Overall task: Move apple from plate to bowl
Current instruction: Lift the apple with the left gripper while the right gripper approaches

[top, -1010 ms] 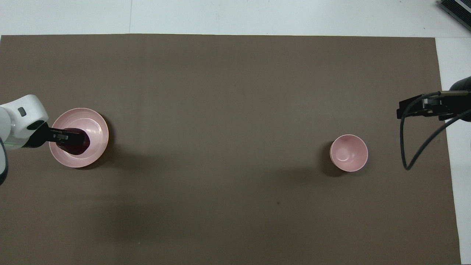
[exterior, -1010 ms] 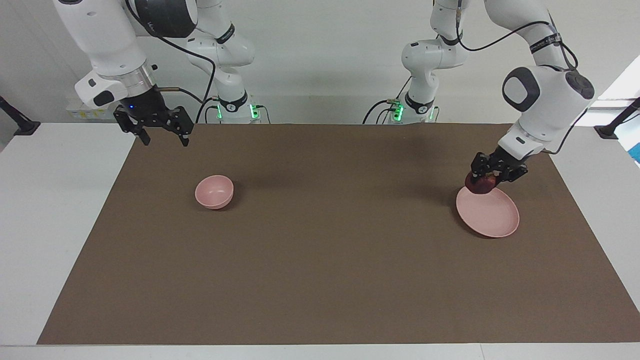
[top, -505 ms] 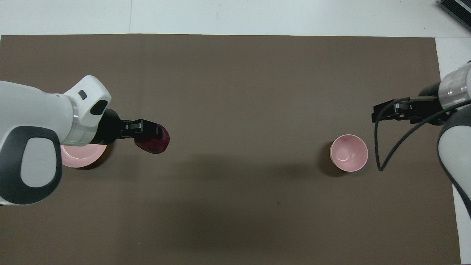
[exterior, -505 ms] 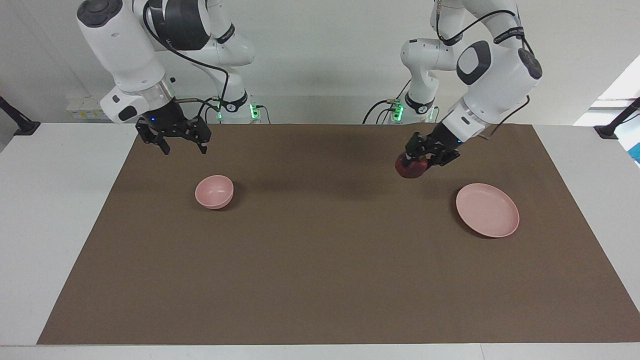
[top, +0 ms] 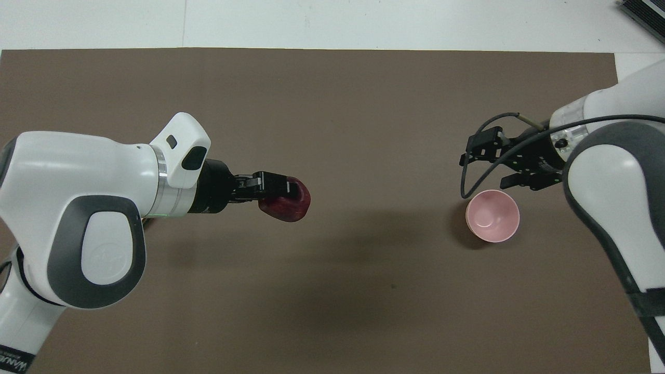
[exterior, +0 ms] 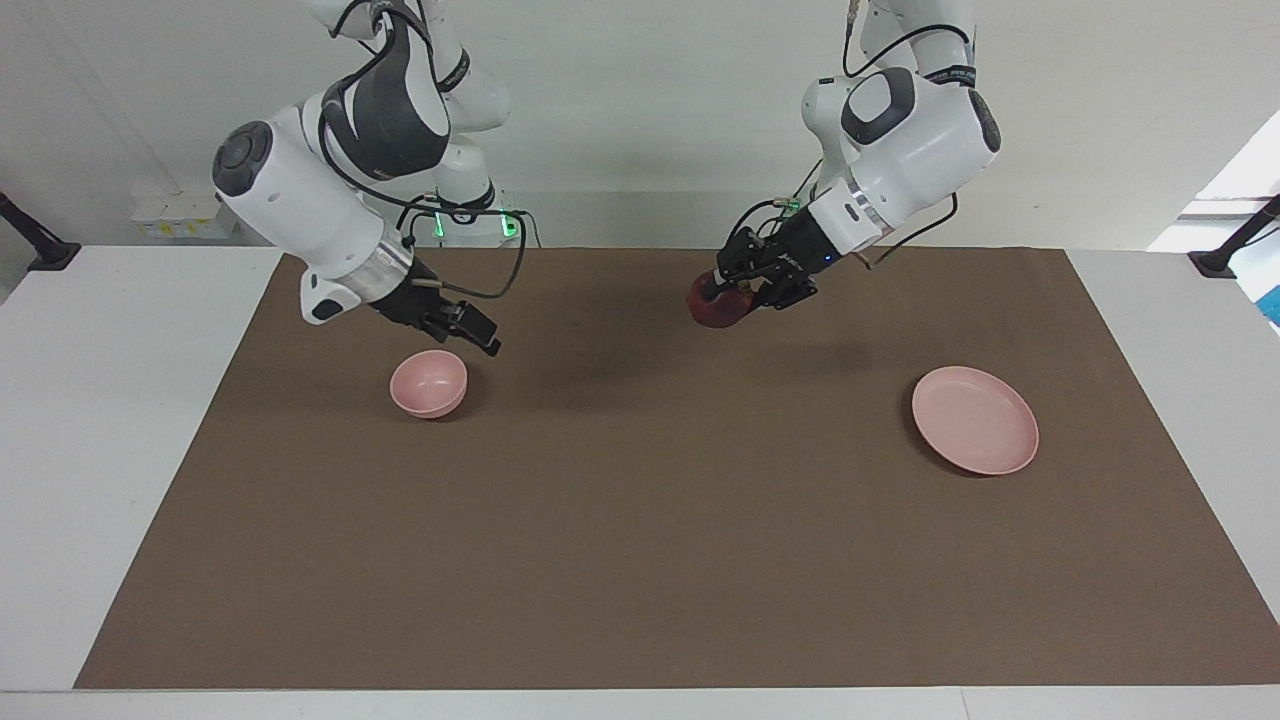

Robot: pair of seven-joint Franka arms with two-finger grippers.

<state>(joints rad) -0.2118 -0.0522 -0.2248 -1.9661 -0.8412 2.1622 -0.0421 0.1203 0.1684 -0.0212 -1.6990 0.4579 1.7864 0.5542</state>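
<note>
Left gripper (exterior: 722,296) holds the round apple (exterior: 714,309) aloft over mat (exterior: 640,560).

A white table (exterior: 120,420) is covered over most of its top by a brown mat (exterior: 640,520), with bare white margins left at both ends and along the edge farthest from the robots. Two items are carried directly on the mat. A flat pale pink plate (exterior: 975,433) is located toward the left arm's end of the table. A small, deep pale pink bowl (exterior: 428,383) is located toward the right arm's end, upright, with nothing seen inside it. The two are set well apart, at roughly the same distance from the robots.
</note>
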